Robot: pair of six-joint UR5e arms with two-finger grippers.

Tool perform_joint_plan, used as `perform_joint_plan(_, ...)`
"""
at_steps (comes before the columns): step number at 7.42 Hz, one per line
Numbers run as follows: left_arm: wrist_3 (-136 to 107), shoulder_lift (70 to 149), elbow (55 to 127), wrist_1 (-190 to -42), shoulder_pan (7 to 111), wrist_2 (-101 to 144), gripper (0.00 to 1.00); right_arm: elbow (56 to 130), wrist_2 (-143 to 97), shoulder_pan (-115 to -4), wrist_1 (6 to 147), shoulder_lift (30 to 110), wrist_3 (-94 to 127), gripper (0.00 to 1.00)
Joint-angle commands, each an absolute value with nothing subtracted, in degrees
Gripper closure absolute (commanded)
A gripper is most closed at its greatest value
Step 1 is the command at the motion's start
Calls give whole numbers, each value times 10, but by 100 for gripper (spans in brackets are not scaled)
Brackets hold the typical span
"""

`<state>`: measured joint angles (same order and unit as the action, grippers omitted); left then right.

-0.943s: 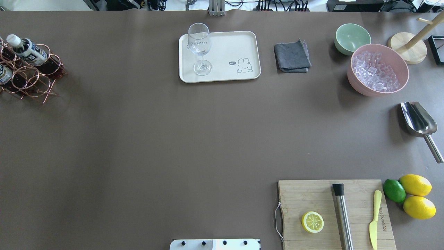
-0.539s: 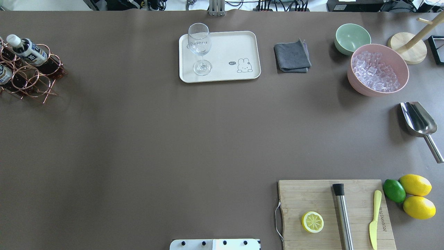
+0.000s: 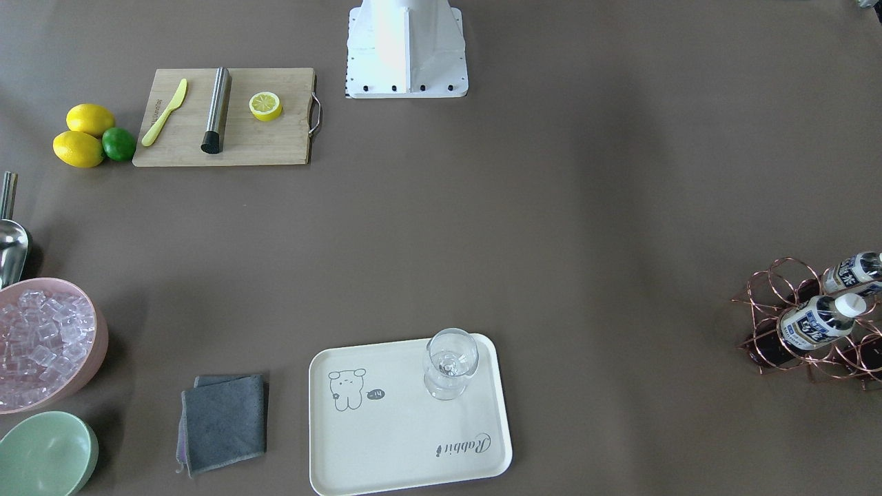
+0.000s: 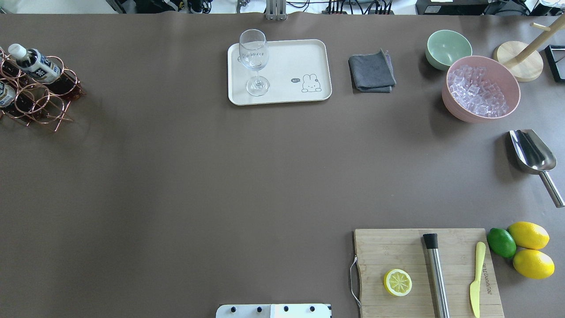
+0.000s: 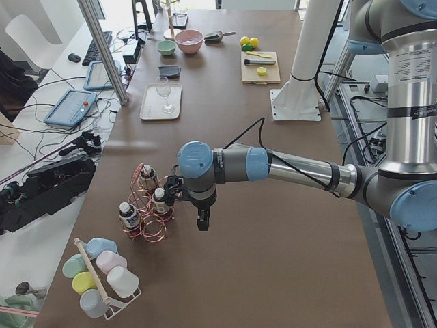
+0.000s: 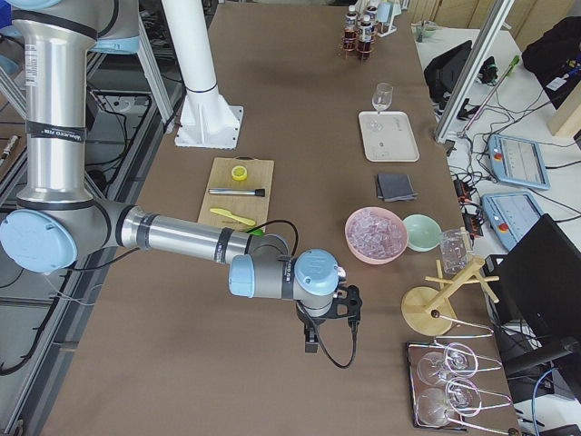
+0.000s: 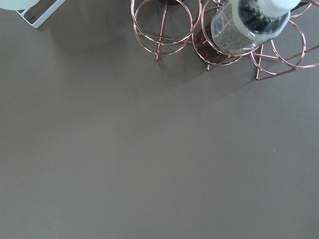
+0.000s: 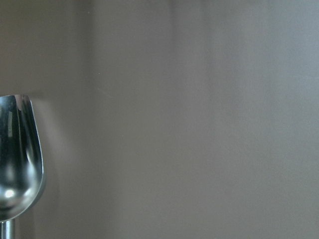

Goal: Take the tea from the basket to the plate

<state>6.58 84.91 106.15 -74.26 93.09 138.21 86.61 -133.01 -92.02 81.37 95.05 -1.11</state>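
Got the tea lying tilted in the basket at the desk's left edge, well apart from the plate at the far edge. Can't tell apart-or-together for left pincer just beside the basket, or right pincer near the right edge.

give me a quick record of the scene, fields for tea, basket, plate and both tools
tea: in the basket, none on the plate
basket: on the robot's far left, well apart from the plate
plate: holds only an upright stemmed glass
left tool: beside the basket, touching no bottle; open or shut cannot be told
right tool: holds nothing visible; metal scoop at the edge of its wrist view; open or shut cannot be told
progress: tea not yet grasped
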Motion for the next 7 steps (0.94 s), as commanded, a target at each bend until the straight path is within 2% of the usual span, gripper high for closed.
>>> perform_joint_plan(1, 65, 879, 1075, -712, 964, 1367, 23, 892, -1388, -982, 770, 996, -14, 0)
perform_joint_plan(2, 57, 915, 1078, -649, 976, 1368, 23, 896, -1424, -1003, 768, 1007, -15, 0)
perform_joint_plan(3, 46, 1016, 1065, -499, 978, 1365, 25, 899, -1419, -1005, 768, 1007, -17, 0)
perform_joint_plan(4, 23, 1075, 1040, -423, 978, 1347, 26, 901, -1419, -998, 765, 1005, -29, 0)
perform_joint_plan(7, -327, 1079, 1028, -487, 977, 1378, 26, 926, -1411, -982, 723, 1010, -74, 0)
